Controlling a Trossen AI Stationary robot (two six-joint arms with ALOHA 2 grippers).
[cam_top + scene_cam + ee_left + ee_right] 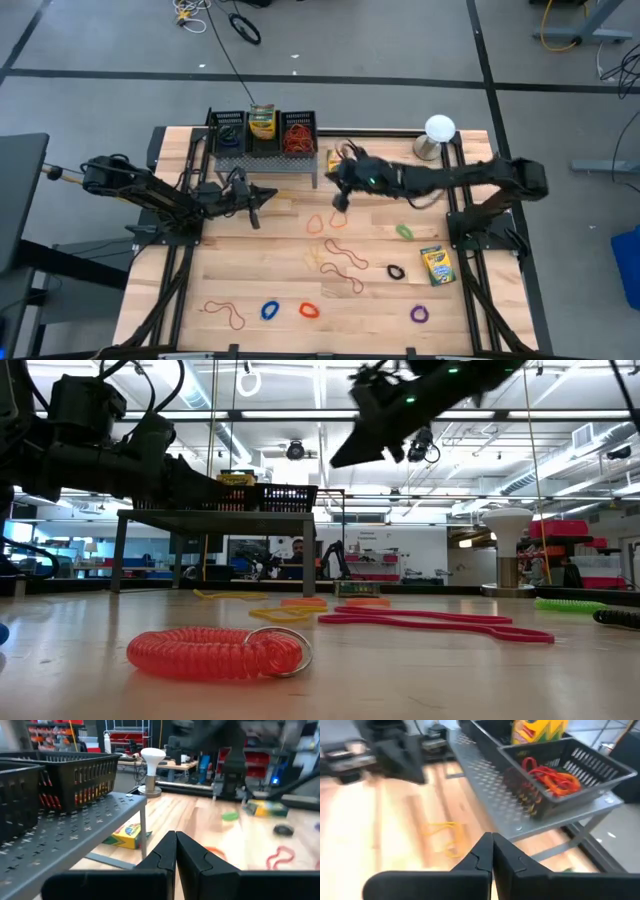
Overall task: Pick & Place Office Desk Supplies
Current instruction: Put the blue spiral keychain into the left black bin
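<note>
We hold our right hand [339,201], fingers together and empty, near the black mesh basket [297,134] of red rubber-band loops [547,775]; left hand [254,212] waits, fingers together.

Pale wood-grain tabletop [260,275], black mesh baskets [264,133], red bands [297,137] in one, yellow-and-green crayon box [435,265], blue loop [270,310], purple loop [419,314], white lamp bulb

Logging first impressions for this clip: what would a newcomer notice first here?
Probably the grey shelf at the table's far edge, carrying three black baskets; the right one holds red and orange bands. Next, both arms meeting just in front of it, right gripper and left gripper shut and empty, above coloured bands scattered over the wood.
</note>
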